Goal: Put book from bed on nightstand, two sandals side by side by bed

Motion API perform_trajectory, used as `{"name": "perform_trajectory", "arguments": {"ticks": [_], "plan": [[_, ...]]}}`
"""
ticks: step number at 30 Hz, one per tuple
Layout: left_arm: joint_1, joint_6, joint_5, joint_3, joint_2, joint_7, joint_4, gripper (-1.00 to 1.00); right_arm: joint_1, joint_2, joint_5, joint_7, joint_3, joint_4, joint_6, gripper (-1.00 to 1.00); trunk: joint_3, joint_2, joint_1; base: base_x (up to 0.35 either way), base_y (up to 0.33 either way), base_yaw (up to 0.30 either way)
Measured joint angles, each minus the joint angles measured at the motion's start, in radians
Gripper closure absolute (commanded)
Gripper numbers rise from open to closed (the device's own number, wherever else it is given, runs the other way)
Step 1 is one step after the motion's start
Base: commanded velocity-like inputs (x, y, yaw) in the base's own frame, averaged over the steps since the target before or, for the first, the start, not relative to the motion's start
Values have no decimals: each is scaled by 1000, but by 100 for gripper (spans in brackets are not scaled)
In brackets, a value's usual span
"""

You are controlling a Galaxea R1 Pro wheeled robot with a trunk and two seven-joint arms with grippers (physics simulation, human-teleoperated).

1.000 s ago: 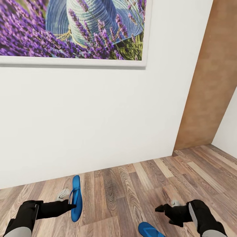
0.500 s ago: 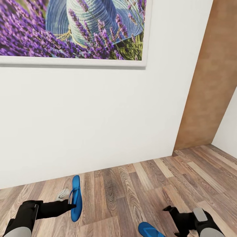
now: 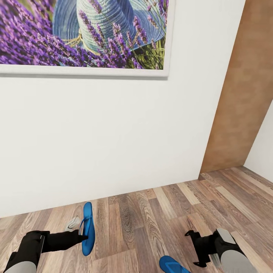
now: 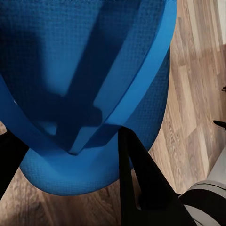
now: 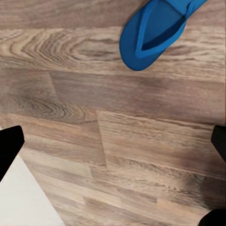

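One blue sandal [image 3: 88, 226] hangs on edge above the wood floor, with my left gripper [image 3: 82, 239] shut on it. In the left wrist view that sandal [image 4: 80, 84] is very close, its thong straps facing the camera, with a black finger [image 4: 141, 188] against its edge. The other sandal [image 3: 171, 265] lies flat on the floor at the head view's bottom edge, just left of my right gripper [image 3: 194, 248]. The right gripper is open and empty. In the right wrist view it [image 5: 113, 146] hovers over bare planks, with the lying sandal [image 5: 157, 28] ahead of it. The bed, book and nightstand are out of view.
A white wall [image 3: 113, 144] with a large lavender painting [image 3: 83, 34] stands close ahead. A brown wood panel [image 3: 242, 98] borders it on the right. Plank floor [image 3: 151, 212] stretches between wall and arms.
My right gripper has turned and drawn back to the right, its fingers now spread over the floor beside the lying sandal. The left arm and its sandal have not moved.
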Motion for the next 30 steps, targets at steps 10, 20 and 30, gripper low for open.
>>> {"name": "perform_trajectory", "arguments": {"ticks": [10, 20, 30], "plan": [[0, 2, 3, -1, -2, -2, 0, 100, -38, -2, -80, -47, 51, -5, -2, -100, 0, 0, 0, 0, 0, 0], [0, 3, 3, -1, -3, -6, 0, 100, -40, 2, -100, -40, 177, 48, 8, -100, 0, 0, 0, 0, 0, 0], [0, 3, 2, 0, -3, -6, 0, 100, -40, -1, -216, -34, 168, 185, -16, -100, 0, 0, 0, 0, 0, 0]]}}
